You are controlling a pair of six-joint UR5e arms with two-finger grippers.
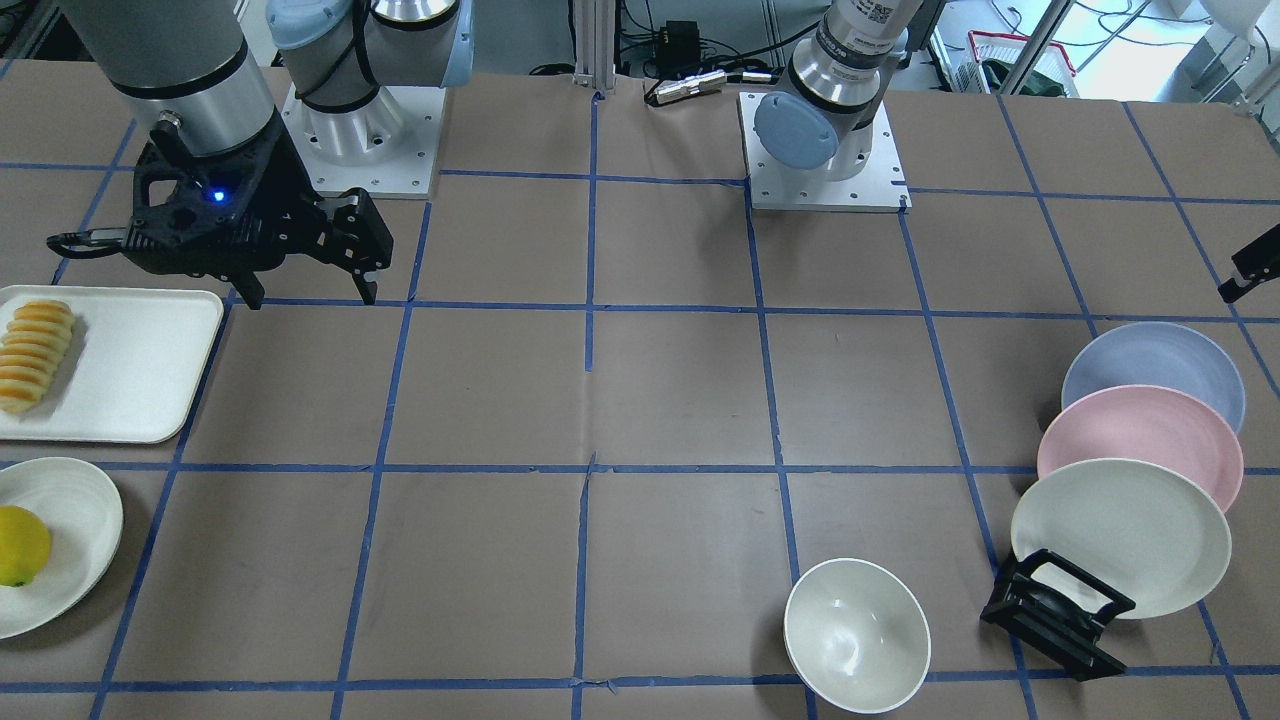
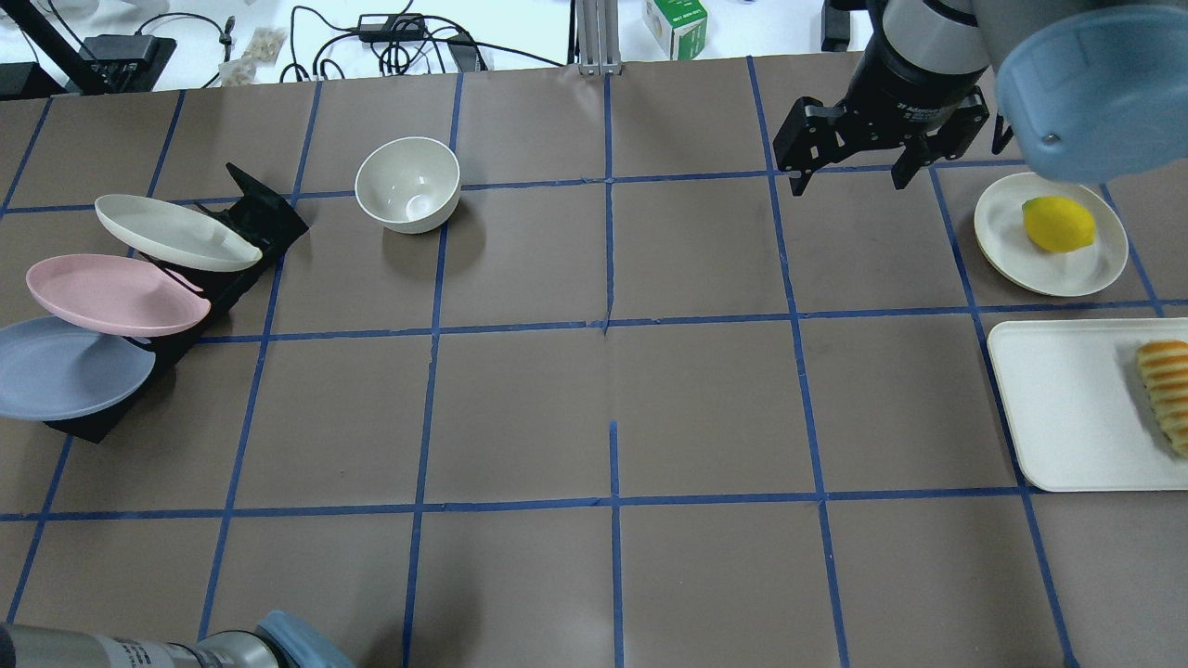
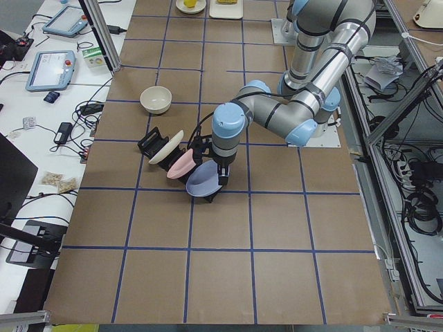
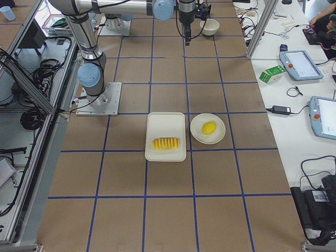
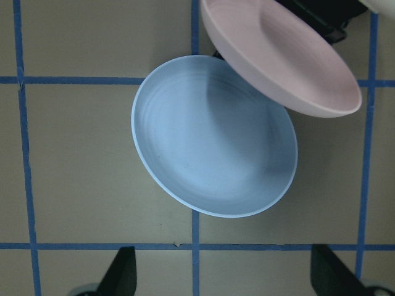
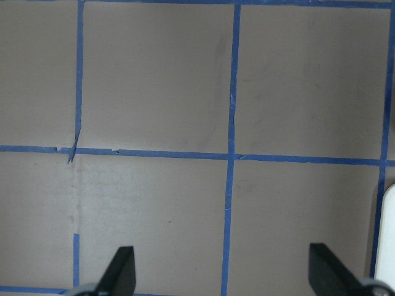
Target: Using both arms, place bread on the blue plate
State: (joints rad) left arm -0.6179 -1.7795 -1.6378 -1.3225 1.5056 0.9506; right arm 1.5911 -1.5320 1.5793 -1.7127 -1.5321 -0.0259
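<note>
the round pale blue matte plate (image 5: 213, 145) is found just below the left gripper (image 5: 225, 274), the long ridged yellow bread (image 1: 35, 355) nearer the right gripper (image 1: 310, 290); both are spread wide, empty.

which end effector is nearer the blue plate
Left. The left end effector hangs over the blue plate; the right end effector is far across the table, near the lemon.

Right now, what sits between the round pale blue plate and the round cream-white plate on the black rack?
A round pink matte plate, held in the black rack between the pale blue plate and the cream-white plate; the overhead view shows it.
</note>
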